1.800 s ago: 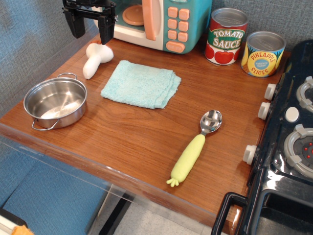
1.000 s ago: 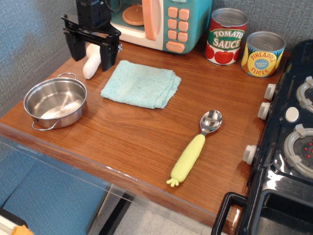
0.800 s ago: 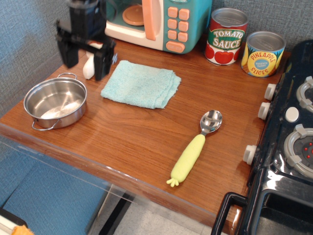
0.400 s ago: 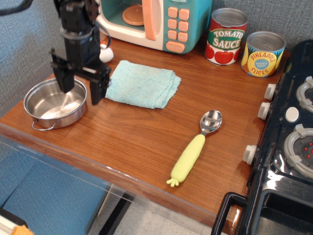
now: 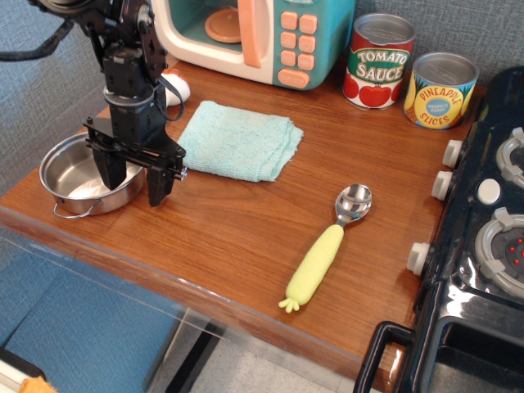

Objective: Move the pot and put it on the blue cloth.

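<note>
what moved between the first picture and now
The tool came from the back by the microwave forward and down to the pot. Its open jaws now straddle the pot's right rim, one inside and one outside, nothing gripped yet. The pot, cloth, spoon and cans stayed put.

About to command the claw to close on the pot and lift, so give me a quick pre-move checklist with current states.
1. Claw open: ok, jaws spread.
2. Claw straddles the rim of the pot: ok, one finger inside, one outside its right wall.
3. Fingers low enough to grip the wall: cannot tell from this view.
4. Blue cloth free of objects: ok.
5. Path from pot to cloth unobstructed: ok.
6. Spoon away from the path: ok, it lies further right.
</note>
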`<state>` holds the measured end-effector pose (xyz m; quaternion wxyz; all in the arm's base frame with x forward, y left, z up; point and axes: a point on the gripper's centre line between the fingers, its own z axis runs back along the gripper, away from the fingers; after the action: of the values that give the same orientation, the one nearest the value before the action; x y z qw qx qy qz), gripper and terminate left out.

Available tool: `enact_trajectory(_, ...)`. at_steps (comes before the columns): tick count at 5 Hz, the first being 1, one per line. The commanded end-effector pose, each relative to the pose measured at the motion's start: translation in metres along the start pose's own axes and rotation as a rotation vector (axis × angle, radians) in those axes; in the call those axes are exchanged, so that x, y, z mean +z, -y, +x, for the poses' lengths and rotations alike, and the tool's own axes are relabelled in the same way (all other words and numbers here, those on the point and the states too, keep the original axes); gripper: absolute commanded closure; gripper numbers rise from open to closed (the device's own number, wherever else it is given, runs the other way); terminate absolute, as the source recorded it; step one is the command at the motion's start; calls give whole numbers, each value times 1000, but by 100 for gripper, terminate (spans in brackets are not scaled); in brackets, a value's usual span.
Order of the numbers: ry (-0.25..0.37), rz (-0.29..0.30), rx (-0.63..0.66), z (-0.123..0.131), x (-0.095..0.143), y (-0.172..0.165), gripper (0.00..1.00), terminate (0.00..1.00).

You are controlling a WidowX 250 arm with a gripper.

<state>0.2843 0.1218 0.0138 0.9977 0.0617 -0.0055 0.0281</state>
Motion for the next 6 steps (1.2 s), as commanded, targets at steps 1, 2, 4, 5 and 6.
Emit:
enact_trajectory(1,72,9,-5,2,17,-5,100,0)
enact_trajectory(2,108,48,-9,-4,37,-4,100,0)
enact_trajectory(4,157,72,-105,21,74,29,100,0)
enact_trajectory(5,134,68,-128,63,62,50,100,0)
enact_trajectory(6,116,58,-146,84,50,64,100,0)
